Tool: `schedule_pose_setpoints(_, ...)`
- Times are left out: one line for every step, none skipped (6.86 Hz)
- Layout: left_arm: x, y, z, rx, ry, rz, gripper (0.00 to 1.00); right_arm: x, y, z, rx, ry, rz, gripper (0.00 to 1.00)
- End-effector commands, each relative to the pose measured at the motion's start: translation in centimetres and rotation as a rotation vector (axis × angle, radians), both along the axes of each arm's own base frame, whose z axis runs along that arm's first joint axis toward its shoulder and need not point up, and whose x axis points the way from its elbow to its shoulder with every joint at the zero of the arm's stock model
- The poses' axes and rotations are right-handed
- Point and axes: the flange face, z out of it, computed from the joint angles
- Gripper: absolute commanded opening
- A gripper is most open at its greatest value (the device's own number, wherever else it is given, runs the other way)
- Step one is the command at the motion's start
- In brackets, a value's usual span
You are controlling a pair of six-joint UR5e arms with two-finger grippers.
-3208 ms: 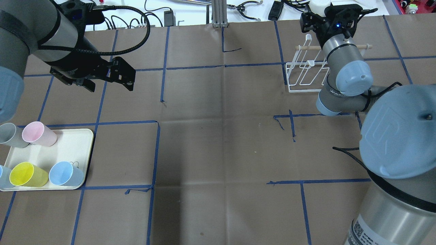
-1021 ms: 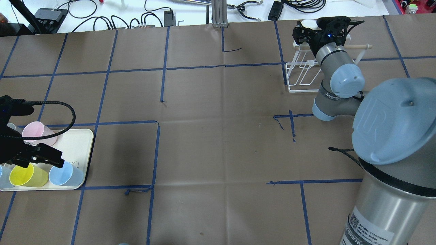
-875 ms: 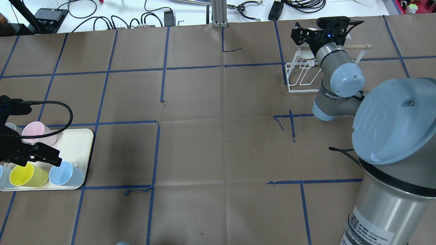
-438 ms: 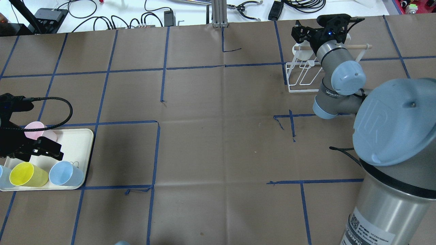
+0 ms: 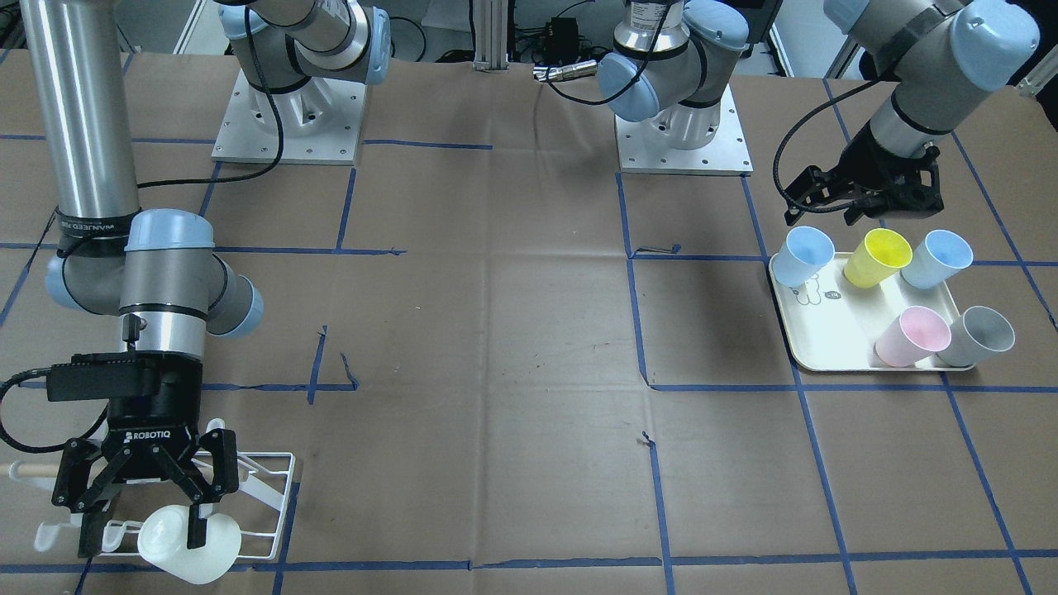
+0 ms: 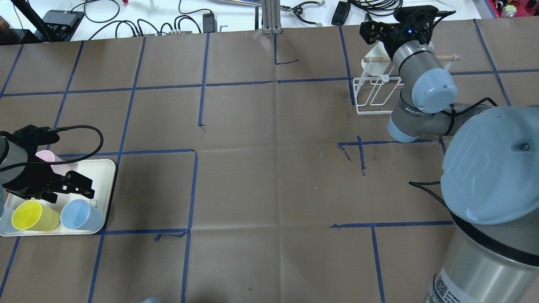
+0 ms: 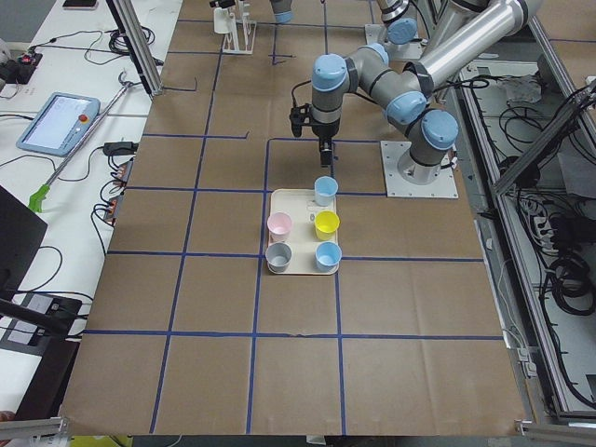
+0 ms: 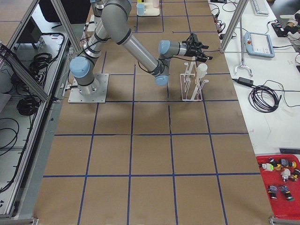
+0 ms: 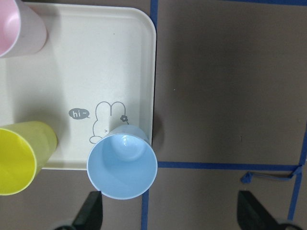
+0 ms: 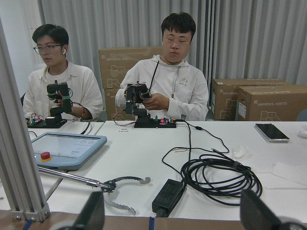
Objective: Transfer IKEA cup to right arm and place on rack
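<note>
My right gripper point(image 5: 142, 529) is open, its fingers spread over the white wire rack point(image 5: 285, 504) at the table's far right. A white cup point(image 5: 188, 545) lies tilted on the rack's prongs under the fingers; whether a finger touches it I cannot tell. The cup also shows in the overhead view point(image 6: 371, 57), by the wooden handle. The right wrist view shows nothing between the pads. My left gripper point(image 6: 82, 190) is open and empty above the cream tray point(image 6: 105, 176). In the left wrist view a light-blue cup point(image 9: 122, 165) stands just ahead of the left finger point(image 9: 91, 213).
The tray also holds a yellow cup point(image 5: 878, 256), a second light-blue cup point(image 5: 936, 258), a pink cup point(image 5: 913, 335) and a grey cup point(image 5: 975, 335). Two arm bases point(image 5: 285, 124) stand at the robot's side. Operators and cables are beyond the far edge.
The left arm came down from the far left to hover over the tray. The right gripper brought the white cup down onto the rack and now stands open, pulled back a little.
</note>
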Motion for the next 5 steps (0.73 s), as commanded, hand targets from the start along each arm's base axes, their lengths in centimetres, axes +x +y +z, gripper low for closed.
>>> schedule_pose_setpoints(-0.4, 0.7, -4.6, -0.006, -0.015, 0.001, 0.98, 3.6, 1.7, 3.4, -0.033, -0.052, 0.077, 1.0)
schedule_pose_setpoints(-0.1, 0.4, -5.9, -0.009, -0.019, 0.001, 0.98, 5.1, 2.6, 4.6, 0.017, -0.173, 0.127, 1.0)
schedule_pose_setpoints(-0.2, 0.5, -6.4, 0.002, -0.013, -0.002, 0.98, 6.1, 3.6, 5.6, 0.104, -0.344, 0.158, 1.0)
schedule_pose_setpoints(0.0, 0.7, -6.4, 0.014, -0.027, -0.005, 0.98, 7.0, 4.7, 6.6, 0.167, -0.47, 0.176, 1.0)
schedule_pose_setpoints(0.3, 0.9, -6.3, 0.031, -0.054, -0.004, 0.98, 8.2, 6.0, 7.3, 0.218, -0.557, 0.187, 1.0)
